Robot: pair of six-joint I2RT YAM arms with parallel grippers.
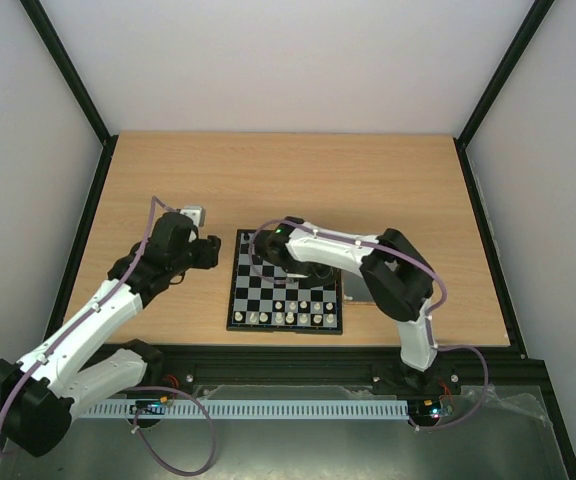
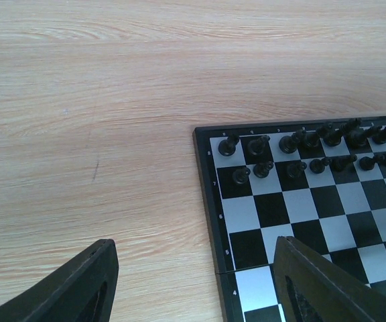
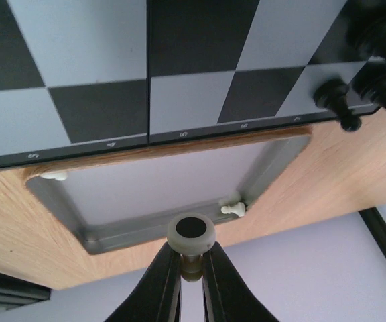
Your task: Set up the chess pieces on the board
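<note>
While the right gripper (image 3: 191, 260) is clamped on one cream-white chess piece (image 3: 190, 231), the step seems to be carrying it to the black-and-grey chequered board (image 1: 268, 288). The left gripper (image 2: 194, 249) hangs open at the board's nine o'clock. Next it needs an empty home square near six o'clock. Two more lie in the shiny metal tray (image 3: 166, 184) at three o'clock.

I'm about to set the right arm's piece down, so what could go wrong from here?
1. The right gripper pinches the white piece by its narrow part only; it may slip or tilt.
2. The black pieces stand crowded nearby on the board; a low sweep could topple them.
3. The left gripper hangs open at the board's corner and could nudge it.
</note>
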